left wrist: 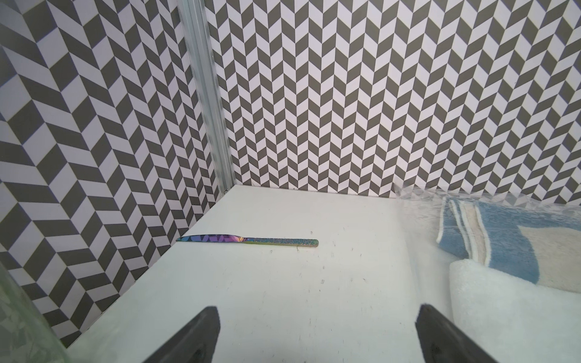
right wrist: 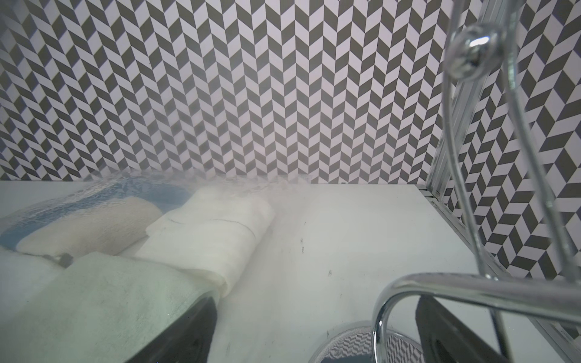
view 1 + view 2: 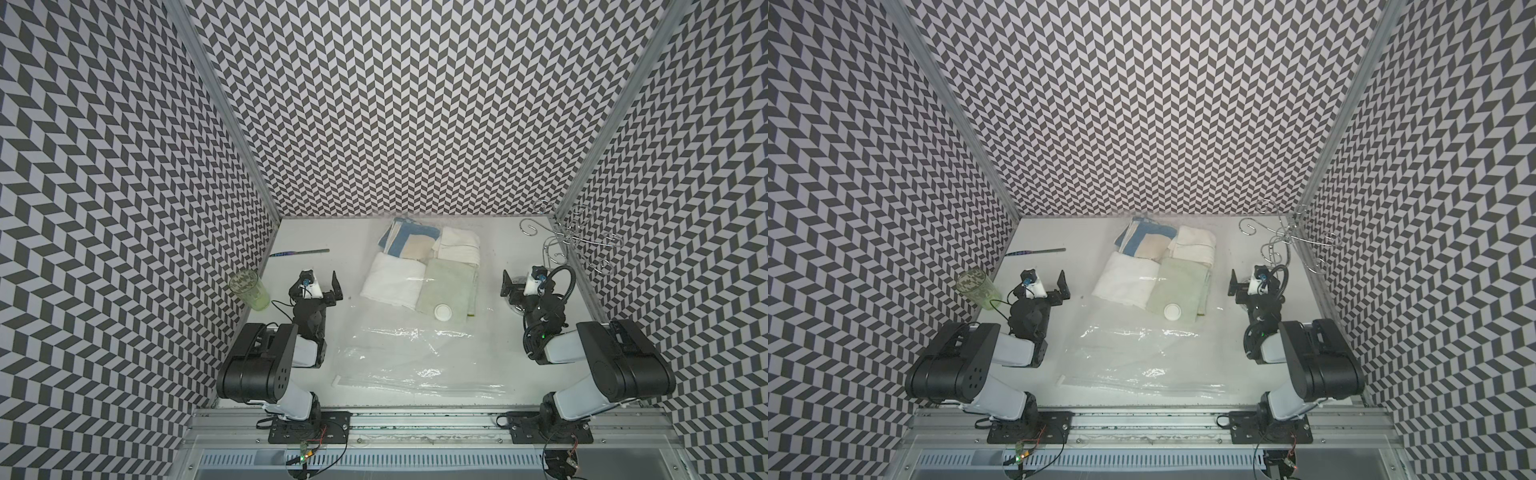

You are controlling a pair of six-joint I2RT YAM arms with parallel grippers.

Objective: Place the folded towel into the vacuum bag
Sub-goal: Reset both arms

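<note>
Left pincer, right pincer gaping; vacuum bag between.

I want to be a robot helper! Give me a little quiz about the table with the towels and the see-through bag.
1. True or false: the left pincer and the right pincer are both open and holding nothing.
2. How many folded towels show through the vacuum bag? A) two B) four C) six
3. Fill in: the round white valve cap lies over the pale ____ towel.
Key: 1 true; 2 B; 3 green.
</note>
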